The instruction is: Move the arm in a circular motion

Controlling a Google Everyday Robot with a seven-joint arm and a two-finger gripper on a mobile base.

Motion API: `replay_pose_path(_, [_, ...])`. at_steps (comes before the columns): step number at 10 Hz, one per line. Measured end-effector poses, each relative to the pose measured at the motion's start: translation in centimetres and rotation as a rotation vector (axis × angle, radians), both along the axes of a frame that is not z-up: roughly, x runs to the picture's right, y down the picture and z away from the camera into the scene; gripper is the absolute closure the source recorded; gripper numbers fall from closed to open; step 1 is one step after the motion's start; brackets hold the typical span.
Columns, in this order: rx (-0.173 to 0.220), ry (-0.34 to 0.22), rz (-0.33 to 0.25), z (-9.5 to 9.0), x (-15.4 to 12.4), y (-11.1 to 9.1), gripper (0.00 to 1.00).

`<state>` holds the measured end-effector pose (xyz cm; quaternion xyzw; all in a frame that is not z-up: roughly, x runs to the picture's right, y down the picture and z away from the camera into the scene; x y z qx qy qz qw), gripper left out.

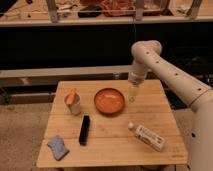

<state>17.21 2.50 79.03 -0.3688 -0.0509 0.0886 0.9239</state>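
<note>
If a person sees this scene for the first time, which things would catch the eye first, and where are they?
First comes the big cream-white arm, entering from the right and bending down so that its gripper hangs just right of the orange bowl at the middle of the wooden table. Next come a cup at the left, a black bar in front, a blue sponge at the front left corner and a white bottle lying at the front right.

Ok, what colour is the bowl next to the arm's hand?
Orange: the bowl shows best in the camera view, just left of the arm's hand.
</note>
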Motion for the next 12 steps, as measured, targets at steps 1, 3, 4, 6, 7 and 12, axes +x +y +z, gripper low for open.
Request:
replay_pose_path(1, [-0.008,0.027,0.024,-0.1,3.0,0.5,0.2])
replay_pose_path(3, [-0.014,0.05,0.043,-0.4,6.0,1.1,0.2])
replay_pose_path(4, [-0.018,0.065,0.052,-0.9,7.6,2.0,0.2])
replay_pose_path(6, [-0.011,0.088,0.066,-1.9,9.1,3.3,0.2])
replay_pose_path(7, [-0.003,0.103,0.073,-2.7,9.9,4.1,0.2])
replay_pose_path(12, [0.046,0.185,0.09,-8.5,12.3,11.7,0.2])
